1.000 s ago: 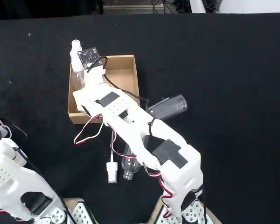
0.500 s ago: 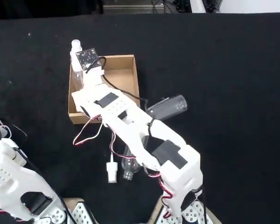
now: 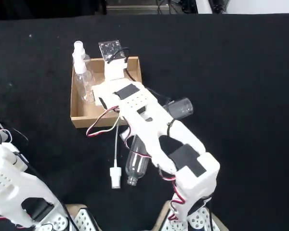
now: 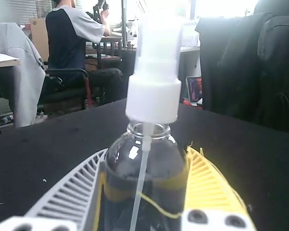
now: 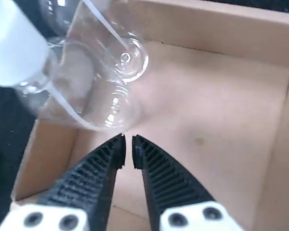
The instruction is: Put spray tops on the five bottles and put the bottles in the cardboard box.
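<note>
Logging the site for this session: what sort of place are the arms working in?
Most likely a shared office or lab workroom. Beyond the black-covered table stand desks and an office chair, and dark coats hang nearby.

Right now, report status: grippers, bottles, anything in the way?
Left gripper shut on a capped bottle. Right gripper shut, empty, over the cardboard box, beside a boxed bottle. Uncapped bottle and loose spray top lie on the table.
</note>
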Controlling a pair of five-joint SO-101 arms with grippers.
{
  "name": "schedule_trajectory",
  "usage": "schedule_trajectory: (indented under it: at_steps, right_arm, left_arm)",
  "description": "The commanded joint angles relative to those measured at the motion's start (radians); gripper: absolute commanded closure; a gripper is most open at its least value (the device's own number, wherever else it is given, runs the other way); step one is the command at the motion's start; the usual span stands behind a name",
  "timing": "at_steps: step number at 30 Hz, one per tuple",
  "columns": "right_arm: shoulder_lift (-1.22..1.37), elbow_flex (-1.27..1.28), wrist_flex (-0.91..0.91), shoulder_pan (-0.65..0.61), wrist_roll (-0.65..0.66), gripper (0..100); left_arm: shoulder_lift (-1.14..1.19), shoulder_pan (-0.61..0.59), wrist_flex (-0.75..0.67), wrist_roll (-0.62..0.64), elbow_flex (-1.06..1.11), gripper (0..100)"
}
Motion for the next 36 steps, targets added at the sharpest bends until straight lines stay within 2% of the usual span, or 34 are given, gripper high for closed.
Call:
schedule_trajectory:
  at_steps: [1,12,32,36]
  right_arm:
    - [-0.056,-0.03,-0.08,0.023,0.0,98.8]
    - [0.058,-0.016,-0.23,0.018,0.0,98.8]
    - [0.018,-0.008,-0.224,0.02,0.0,98.8]
    - [-0.097,0.013,-0.126,0.063,0.0,98.8]
  left_arm:
    - [-0.005,0.018,-0.023,0.002,-0.039,97]
    - [-0.005,0.018,-0.023,0.002,-0.039,97]
    - [-0.005,0.019,-0.025,0.002,-0.039,97]
    - [-0.014,0.03,-0.025,0.002,-0.039,97]
